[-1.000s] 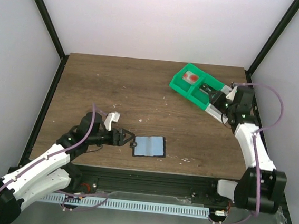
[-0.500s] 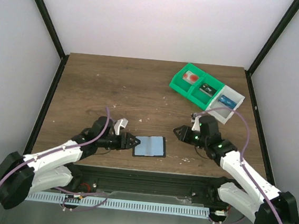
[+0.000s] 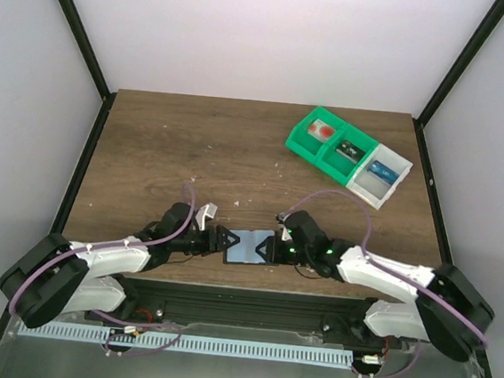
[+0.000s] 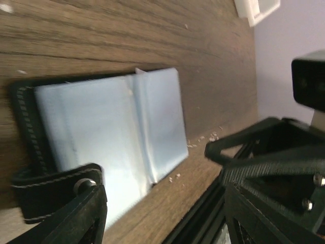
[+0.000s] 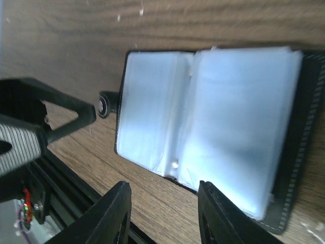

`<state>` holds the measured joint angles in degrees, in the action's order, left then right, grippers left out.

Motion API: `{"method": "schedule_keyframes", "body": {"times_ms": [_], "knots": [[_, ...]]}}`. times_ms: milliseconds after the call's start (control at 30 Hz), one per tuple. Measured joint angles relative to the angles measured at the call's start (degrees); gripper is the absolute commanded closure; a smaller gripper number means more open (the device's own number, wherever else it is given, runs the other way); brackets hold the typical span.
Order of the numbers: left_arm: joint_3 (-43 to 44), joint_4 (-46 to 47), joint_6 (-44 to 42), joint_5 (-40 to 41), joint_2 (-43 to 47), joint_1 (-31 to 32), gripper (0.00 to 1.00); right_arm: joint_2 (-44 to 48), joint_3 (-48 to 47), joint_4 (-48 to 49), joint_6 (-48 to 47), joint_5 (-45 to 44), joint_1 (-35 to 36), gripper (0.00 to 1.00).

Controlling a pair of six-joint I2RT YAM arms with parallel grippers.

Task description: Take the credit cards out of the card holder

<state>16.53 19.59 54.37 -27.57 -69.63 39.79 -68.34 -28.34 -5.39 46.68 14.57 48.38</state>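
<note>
The card holder (image 3: 251, 247) lies open and flat near the table's front edge, its pale blue-grey sleeves (image 5: 213, 117) facing up inside a black stitched border. Its black snap tab (image 4: 56, 190) sticks out on the left. My left gripper (image 3: 221, 240) stands open at the holder's left edge, one finger (image 4: 76, 218) right beside the tab. My right gripper (image 3: 271, 245) is open at the holder's right edge, its fingers (image 5: 109, 213) low over the wood. Neither one holds anything. No credit cards show in the sleeves. A red card (image 3: 326, 131), a dark card (image 3: 349, 149) and a blue card (image 3: 380, 170) lie in the trays.
A green two-compartment tray (image 3: 308, 143) and a white tray (image 3: 393, 187) joined to it stand at the back right. The table's front edge and a black rail (image 3: 259, 299) run just in front of both grippers. Small pale crumbs (image 4: 203, 140) dot the wood near the holder.
My right arm has swung from the trays down to the holder's right edge. My left gripper has moved right, up to the holder's left edge. The holder has stayed in place.
</note>
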Motion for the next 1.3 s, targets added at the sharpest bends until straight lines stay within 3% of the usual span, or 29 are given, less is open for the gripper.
{"method": "schedule_keyframes", "body": {"times_ms": [233, 567, 867, 1300], "knots": [[-4.0, 3.4, 1.6, 0.1, -1.1, -5.6, 0.33, -11.4, -6.3, 2.9, 0.3, -2.4, 5.1, 0.63], [-6.9, 6.3, 4.0, -2.8, 1.4, -6.1, 0.3, -17.5, -10.2, 4.9, 0.4, -4.8, 6.8, 0.68], [-9.1, 10.0, 8.9, -3.1, 4.4, -1.9, 0.22, -20.4, -9.9, 5.0, 0.5, -6.4, 6.8, 0.78], [-6.6, 15.3, 9.5, -0.8, -5.0, 1.1, 0.2, -19.6, -6.8, 7.0, 0.7, -7.4, 6.8, 0.8]]}}
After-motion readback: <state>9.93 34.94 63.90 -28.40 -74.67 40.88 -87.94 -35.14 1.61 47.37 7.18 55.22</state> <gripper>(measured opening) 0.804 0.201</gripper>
